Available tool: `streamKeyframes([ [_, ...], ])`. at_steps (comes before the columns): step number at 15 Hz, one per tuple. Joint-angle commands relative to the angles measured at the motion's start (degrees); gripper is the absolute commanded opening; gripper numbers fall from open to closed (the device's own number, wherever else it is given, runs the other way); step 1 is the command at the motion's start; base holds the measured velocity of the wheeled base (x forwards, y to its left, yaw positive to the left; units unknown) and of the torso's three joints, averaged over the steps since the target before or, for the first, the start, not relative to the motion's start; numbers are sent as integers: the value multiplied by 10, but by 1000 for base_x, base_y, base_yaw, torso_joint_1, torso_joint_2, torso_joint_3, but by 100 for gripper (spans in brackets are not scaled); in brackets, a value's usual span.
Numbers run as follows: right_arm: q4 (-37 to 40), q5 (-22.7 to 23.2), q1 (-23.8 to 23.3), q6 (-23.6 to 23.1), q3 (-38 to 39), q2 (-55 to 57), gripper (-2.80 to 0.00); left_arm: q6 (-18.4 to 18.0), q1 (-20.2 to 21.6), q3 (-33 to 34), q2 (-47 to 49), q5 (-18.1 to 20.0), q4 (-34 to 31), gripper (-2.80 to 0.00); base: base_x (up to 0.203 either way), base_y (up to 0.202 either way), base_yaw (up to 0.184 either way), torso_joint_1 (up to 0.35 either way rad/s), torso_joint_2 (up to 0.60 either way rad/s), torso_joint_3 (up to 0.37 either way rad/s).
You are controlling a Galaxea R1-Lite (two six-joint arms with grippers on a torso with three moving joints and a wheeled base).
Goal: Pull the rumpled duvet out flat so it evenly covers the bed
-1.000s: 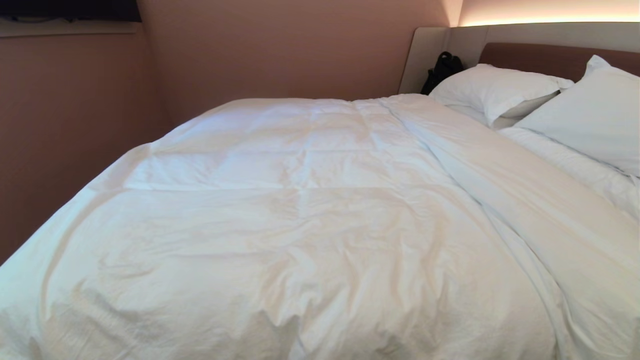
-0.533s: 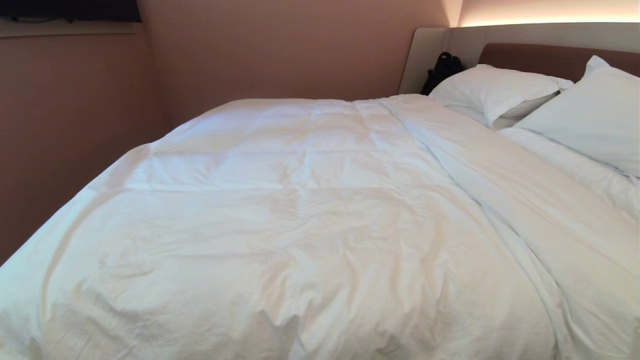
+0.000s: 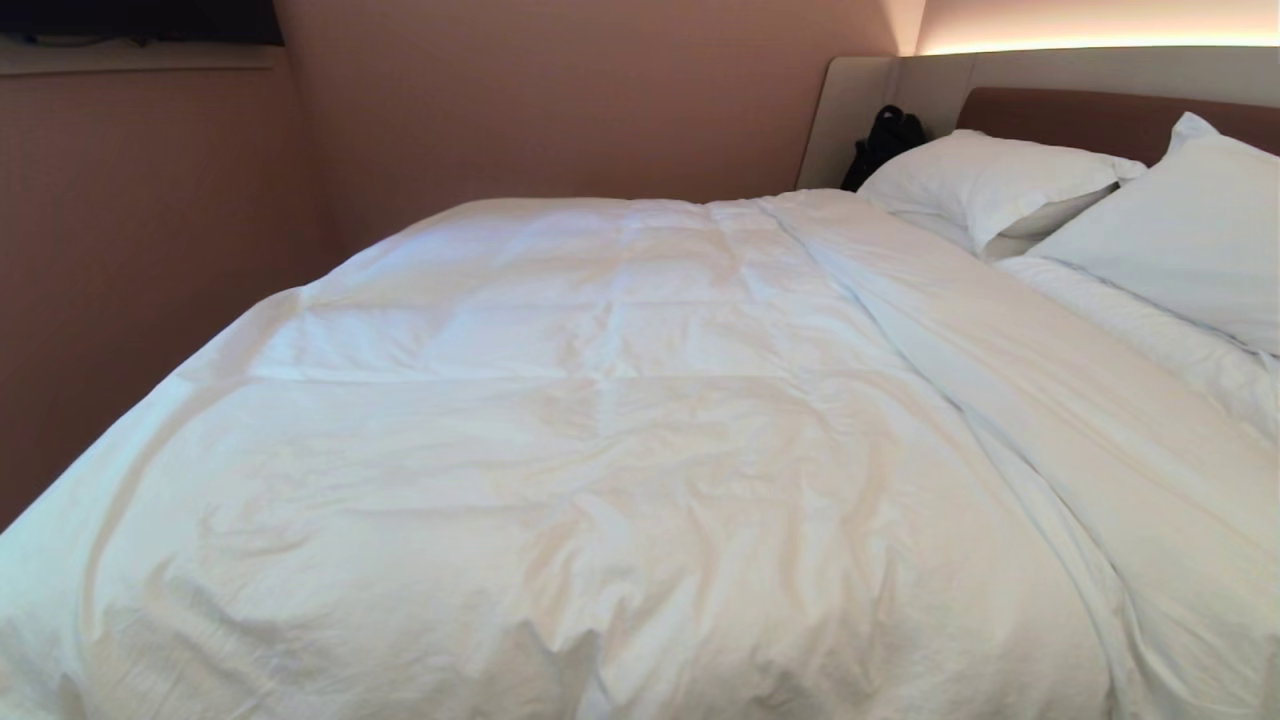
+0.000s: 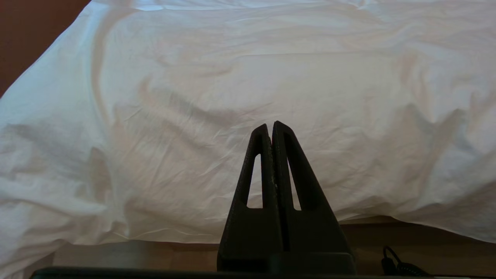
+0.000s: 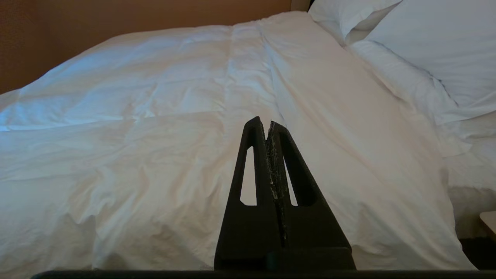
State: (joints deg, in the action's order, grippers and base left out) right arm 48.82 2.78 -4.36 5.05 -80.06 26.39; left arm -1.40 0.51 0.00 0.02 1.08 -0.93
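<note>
Jaws on both grippers are pressing fully together, gripping nothing. The left gripper (image 4: 272,124) is hanging low by the near edge of the bed (image 4: 162,254), facing the duvet's overhanging side; the right gripper (image 5: 267,122) is pointing out across the top of the duvet (image 3: 600,440) toward the pillows (image 3: 990,180). The duvet is lying spread over most of the mattress, long axis running away toward the headboard (image 3: 1100,110), with a ridge-like fold along its pillow-side edge and crumples at the near edge. That fold is sitting nearer the right arm. No labels or writing showing anywhere.
</note>
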Motion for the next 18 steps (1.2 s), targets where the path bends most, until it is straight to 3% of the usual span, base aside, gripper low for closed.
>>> streamKeyframes([
  [1, -116, -24, -4, -1, 64, -82, -280, 0, 0, 0, 0, 0, 0, -280, 0, 0, 0, 0, 0, 0],
  [3, -156, -45, 3, -2, 99, -108, -280, 0, 0, 0, 0, 0, 0, -280, 0, 0, 0, 0, 0, 0],
  [8, -162, -64, 47, -12, 189, -163, -280, 0, 0, 0, 0, 0, 0, -280, 0, 0, 0, 0, 0, 0],
  [10, -187, -65, 46, -18, 261, -196, -280, 0, 0, 0, 0, 0, 0, -280, 0, 0, 0, 0, 0, 0],
  [12, -282, -68, 46, -45, 369, -234, -280, 0, 0, 0, 0, 0, 0, -280, 0, 0, 0, 0, 0, 0],
  [15, -484, -101, 45, -82, 521, -257, -280, 0, 0, 0, 0, 0, 0, -280, 0, 0, 0, 0, 0, 0],
  [18, -519, -90, 45, -91, 591, -263, -280, 0, 0, 0, 0, 0, 0, -280, 0, 0, 0, 0, 0, 0],
])
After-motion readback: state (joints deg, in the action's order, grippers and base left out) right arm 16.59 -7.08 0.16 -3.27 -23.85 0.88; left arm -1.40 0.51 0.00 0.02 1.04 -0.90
